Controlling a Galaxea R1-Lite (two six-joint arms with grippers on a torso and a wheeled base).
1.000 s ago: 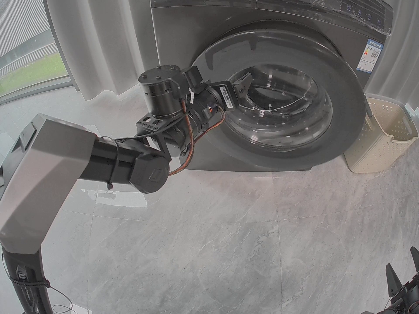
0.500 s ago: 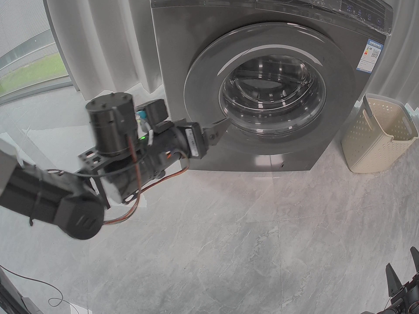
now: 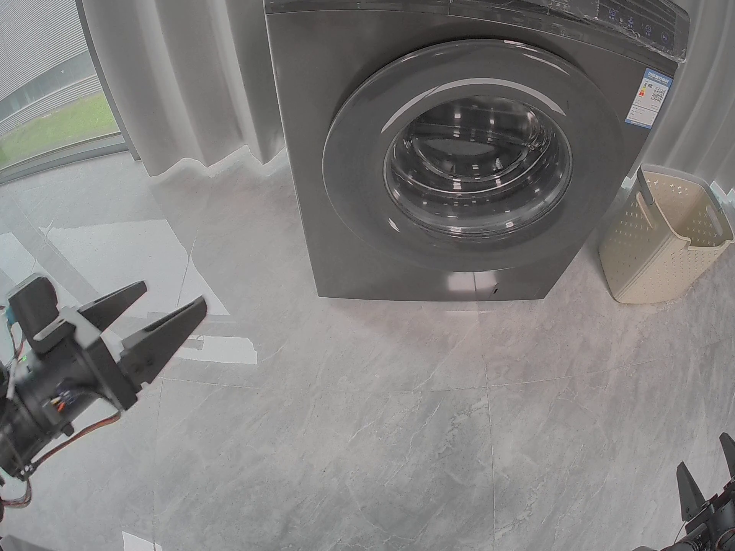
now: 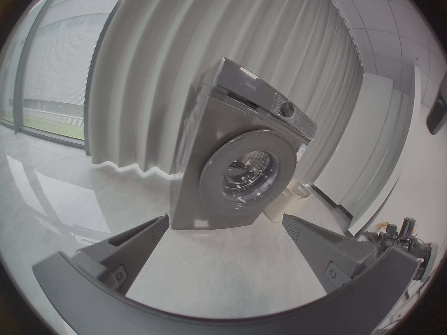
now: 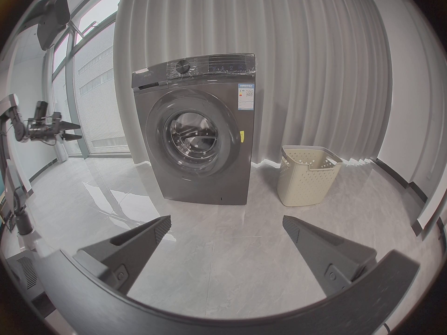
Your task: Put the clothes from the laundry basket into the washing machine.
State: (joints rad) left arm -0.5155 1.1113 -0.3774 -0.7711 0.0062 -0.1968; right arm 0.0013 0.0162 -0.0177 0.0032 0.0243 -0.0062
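The grey front-loading washing machine (image 3: 475,154) stands against the curtain with its round glass door (image 3: 478,166) shut. The drum behind the glass looks bare. To its right, on the floor, is the cream perforated laundry basket (image 3: 666,239); I see its inner wall and no fabric above the rim. My left gripper (image 3: 174,294) hovers at the left, well away from the machine, open and holding nothing. My right gripper (image 3: 704,457) sits at the lower right corner, open and holding nothing. The machine (image 5: 200,131) and basket (image 5: 307,175) stand ahead of the right gripper (image 5: 226,219).
Grey marble floor (image 3: 398,422) stretches between me and the machine. White curtains (image 3: 176,63) hang behind, and a window (image 3: 46,78) is at the left. A bright patch of light (image 3: 222,350) lies on the floor near the left gripper.
My left arm has drawn back from the machine's door, up and to the left. The door, ajar a second ago, is now shut. The right gripper has not moved.
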